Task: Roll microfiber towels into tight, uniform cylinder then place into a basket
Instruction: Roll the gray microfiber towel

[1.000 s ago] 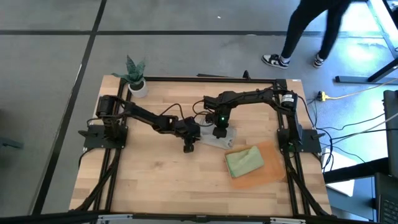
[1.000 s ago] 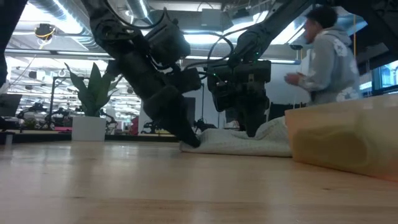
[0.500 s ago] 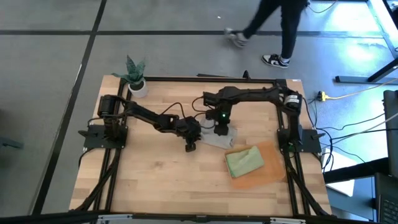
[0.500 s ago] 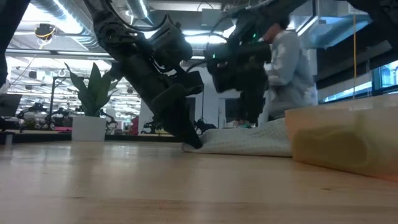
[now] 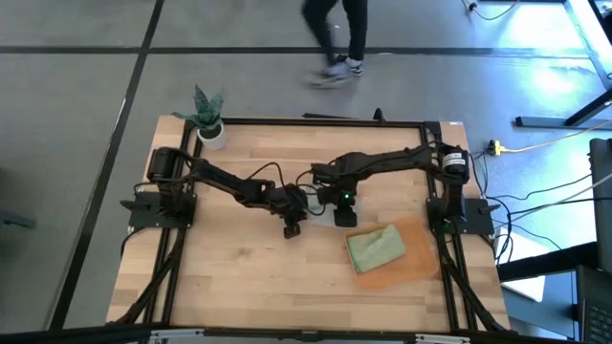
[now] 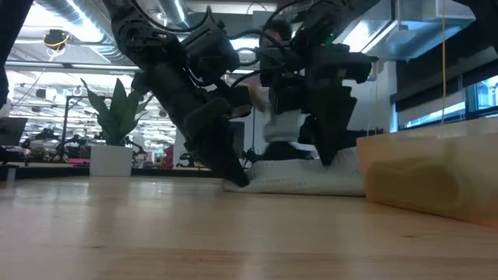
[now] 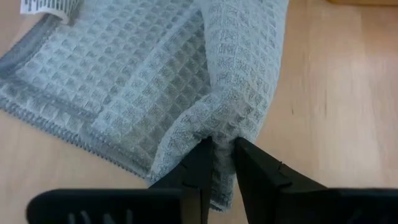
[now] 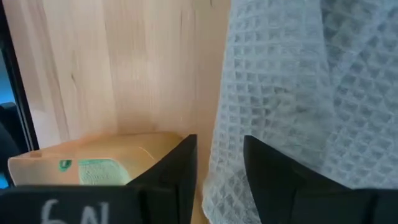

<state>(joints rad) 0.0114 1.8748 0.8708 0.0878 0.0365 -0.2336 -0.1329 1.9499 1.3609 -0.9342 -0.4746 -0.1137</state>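
Left wrist view, lower centre: left gripper (image 7: 221,144) pinched closed on a raised fold of the grey towel (image 7: 155,81), fingers nearly together with cloth between them. Right wrist view: right gripper (image 8: 219,149) raised above the grey towel's edge, fingers parted with a narrow gap; cannot tell if any cloth is caught. High view, centre of frame: both grippers meet over the grey towel, left gripper (image 5: 292,226) just left of right gripper (image 5: 342,212), cloth mostly hidden under them. Green towel (image 5: 375,248) already bundled and lying in the basket (image 5: 421,263), lower right of centre. Judgement: rolling the grey towel is the step in hand; to do it well, keep both pinches level on the same edge, turn evenly so the roll doesn't cone, keep tension so it stays tight. Count: two towels, one basket, two arms, one potted plant (image 5: 207,115) upper left, one person (image 5: 337,38) walking along the top edge.
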